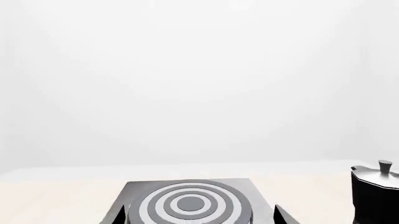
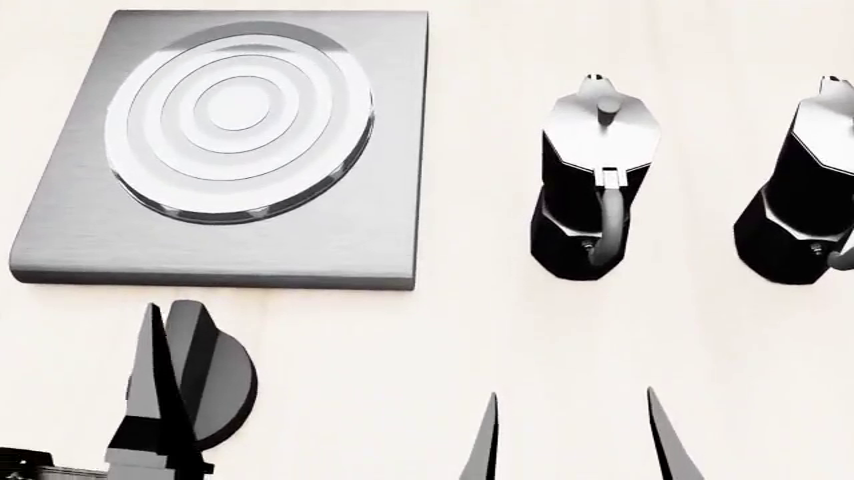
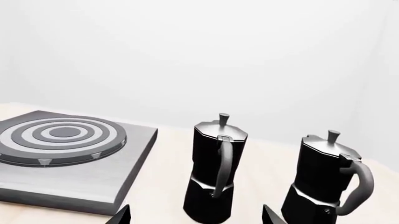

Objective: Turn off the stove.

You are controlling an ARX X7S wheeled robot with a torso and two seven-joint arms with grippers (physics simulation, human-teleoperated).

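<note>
The knob (image 2: 220, 385) sat at the left end effector (image 2: 171, 325), fingers wide open, stove (image 2: 227, 145) at twelve o'clock; the right end effector (image 2: 571, 430), spread apart, was farther.

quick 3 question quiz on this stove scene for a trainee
1. True or false: a moka pot stands on the stove burner.
2. Which gripper is at the knob? A) left gripper B) right gripper
3. How many moka pots are on the table?

Key
1. False: the burner is bare; the near pot and far pot stand beside the stove.
2. A: its fingers sit over the knob; the right one hangs open, holding nothing.
3. Two.
</note>
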